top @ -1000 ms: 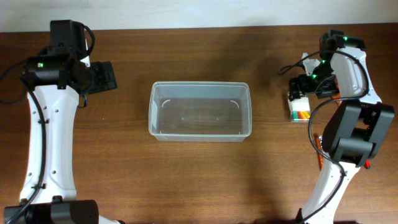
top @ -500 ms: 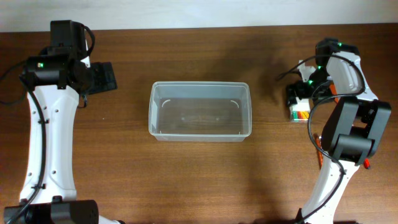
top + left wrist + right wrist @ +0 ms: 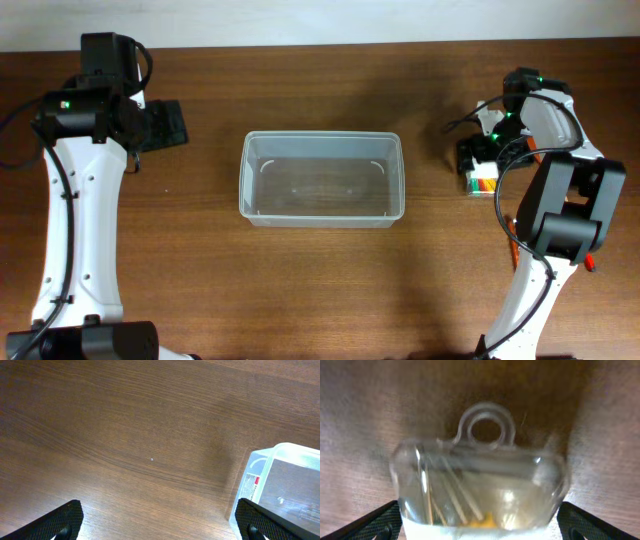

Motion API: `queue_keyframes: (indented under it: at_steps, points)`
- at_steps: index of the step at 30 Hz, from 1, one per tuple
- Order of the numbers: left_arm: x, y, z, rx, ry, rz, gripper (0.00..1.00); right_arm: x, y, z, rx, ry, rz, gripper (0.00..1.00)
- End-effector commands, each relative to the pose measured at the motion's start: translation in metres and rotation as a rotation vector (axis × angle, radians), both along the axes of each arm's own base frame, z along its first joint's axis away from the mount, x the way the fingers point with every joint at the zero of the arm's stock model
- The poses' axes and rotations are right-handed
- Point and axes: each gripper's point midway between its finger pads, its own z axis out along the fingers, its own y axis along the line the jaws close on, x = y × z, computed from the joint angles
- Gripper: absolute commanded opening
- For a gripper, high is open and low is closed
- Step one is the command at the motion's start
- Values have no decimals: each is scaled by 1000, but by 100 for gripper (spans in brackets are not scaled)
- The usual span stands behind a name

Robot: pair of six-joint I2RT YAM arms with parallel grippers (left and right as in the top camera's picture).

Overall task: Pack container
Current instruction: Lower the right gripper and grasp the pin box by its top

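The container (image 3: pixel 322 180), a clear rectangular bin with nothing in it, stands at the middle of the wooden table; one corner of it (image 3: pixel 282 485) shows in the left wrist view. My left gripper (image 3: pixel 165 123) hovers open to the left of it, over bare wood (image 3: pixel 160 527). My right gripper (image 3: pixel 478 155) is at the far right, low over a small clear case of coloured bits (image 3: pixel 483 182). In the right wrist view this case (image 3: pixel 480 485), with a hanging loop on top, fills the space between the open fingers (image 3: pixel 377 525).
An orange pen-like thing (image 3: pixel 512 245) and a small red item (image 3: pixel 590 263) lie partly hidden by the right arm near the right edge. The table's back edge meets a white strip (image 3: pixel 320 20) at the top.
My right wrist has shifted a little left and down over the small case. The left arm and the container have not moved.
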Motion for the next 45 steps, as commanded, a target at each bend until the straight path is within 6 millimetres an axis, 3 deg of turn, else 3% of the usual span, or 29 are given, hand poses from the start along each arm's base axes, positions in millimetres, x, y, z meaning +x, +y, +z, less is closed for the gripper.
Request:
queue_keyframes:
  at_steps: [1, 11, 31, 45]
  points:
    - [-2, 3, 7, 15, -11, 5, 99, 0, 1, -5, 8, 1, -10, 99]
    - [-4, 3, 6, 14, -2, 5, 99, 6, -1, -7, 3, -23, -7, 99]
    - [-4, 3, 6, 14, -2, 5, 99, 0, -1, -25, 9, 24, 12, 99]
    - [-4, 3, 6, 15, -1, 5, 99, -3, -8, -26, -40, 39, 16, 99]
